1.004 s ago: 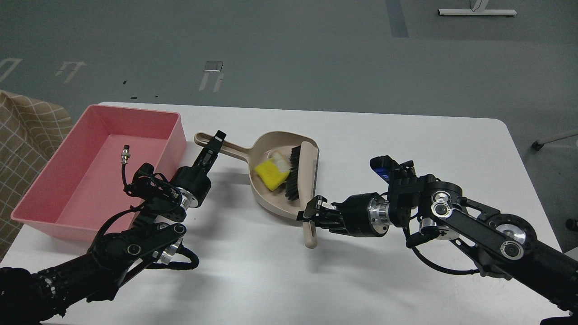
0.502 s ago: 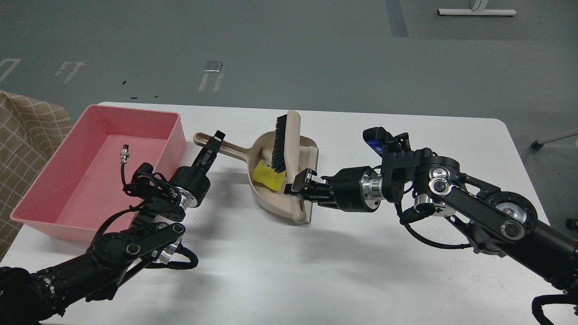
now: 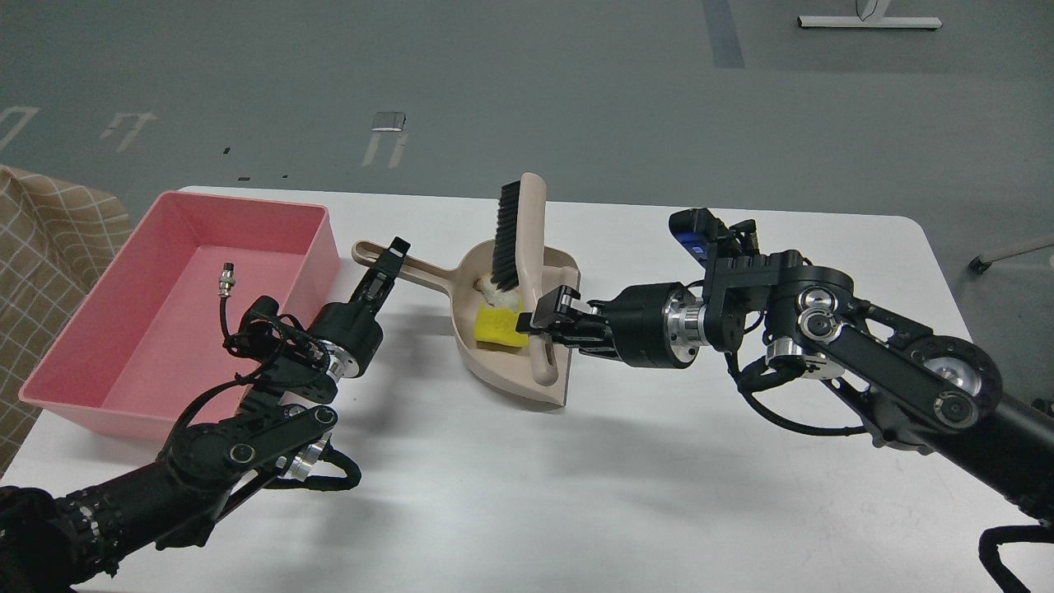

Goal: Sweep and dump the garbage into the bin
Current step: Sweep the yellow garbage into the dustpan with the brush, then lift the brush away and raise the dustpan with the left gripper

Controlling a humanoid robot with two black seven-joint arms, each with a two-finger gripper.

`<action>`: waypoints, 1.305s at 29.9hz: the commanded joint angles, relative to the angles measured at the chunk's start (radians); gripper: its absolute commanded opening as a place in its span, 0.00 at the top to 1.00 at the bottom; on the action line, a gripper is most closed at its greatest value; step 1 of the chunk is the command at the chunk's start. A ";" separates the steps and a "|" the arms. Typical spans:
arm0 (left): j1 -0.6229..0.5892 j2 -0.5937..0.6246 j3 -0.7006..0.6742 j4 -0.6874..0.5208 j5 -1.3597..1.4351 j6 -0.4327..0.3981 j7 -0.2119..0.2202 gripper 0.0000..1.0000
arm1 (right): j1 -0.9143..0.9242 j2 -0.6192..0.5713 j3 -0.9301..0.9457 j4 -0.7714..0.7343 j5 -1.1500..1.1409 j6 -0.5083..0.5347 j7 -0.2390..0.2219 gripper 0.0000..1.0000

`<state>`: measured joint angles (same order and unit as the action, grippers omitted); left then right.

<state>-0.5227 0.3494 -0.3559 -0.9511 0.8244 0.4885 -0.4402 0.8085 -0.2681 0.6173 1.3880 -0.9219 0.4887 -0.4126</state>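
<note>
Pink bin (image 3: 99, 329) left of dustpan (image 3: 515, 375); left gripper (image 3: 387, 268) clamped on the dustpan's handle, which runs up-left toward the bin. Inside the pan: yellow sponge block (image 3: 500, 326), white bread wedge (image 3: 496, 288) just behind it, both under the brush (image 3: 520, 247). Brush bristles-up, long axis near upright, handle pinched by right gripper (image 3: 550, 317) at pan's right.

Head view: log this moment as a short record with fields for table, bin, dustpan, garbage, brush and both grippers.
table: white table
bin: pink bin at the left, no scraps visible inside
dustpan: beige dustpan at centre, handle pointing toward the bin
garbage: yellow block and white wedge lie in the dustpan
brush: brush raised over the pan, bristles facing left
right gripper: right gripper, jaws shut on the brush handle
left gripper: left gripper, jaws at the dustpan handle, grip unclear
</note>
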 commanded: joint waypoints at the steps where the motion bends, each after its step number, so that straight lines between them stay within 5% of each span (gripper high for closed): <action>1: -0.003 -0.001 -0.003 -0.002 -0.007 0.000 0.000 1.00 | 0.009 -0.016 0.027 0.011 0.000 0.000 0.002 1.00; 27: -0.023 0.095 -0.012 -0.152 -0.125 0.000 0.015 1.00 | 0.011 -0.368 0.136 0.049 0.103 0.000 0.011 1.00; 39: -0.072 0.129 -0.015 -0.152 -0.205 0.000 0.014 1.00 | -0.019 -0.428 0.160 0.034 0.132 0.000 0.014 1.00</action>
<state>-0.5871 0.4717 -0.3717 -1.1032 0.6273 0.4889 -0.4264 0.7994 -0.6913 0.7752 1.4255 -0.7950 0.4887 -0.3991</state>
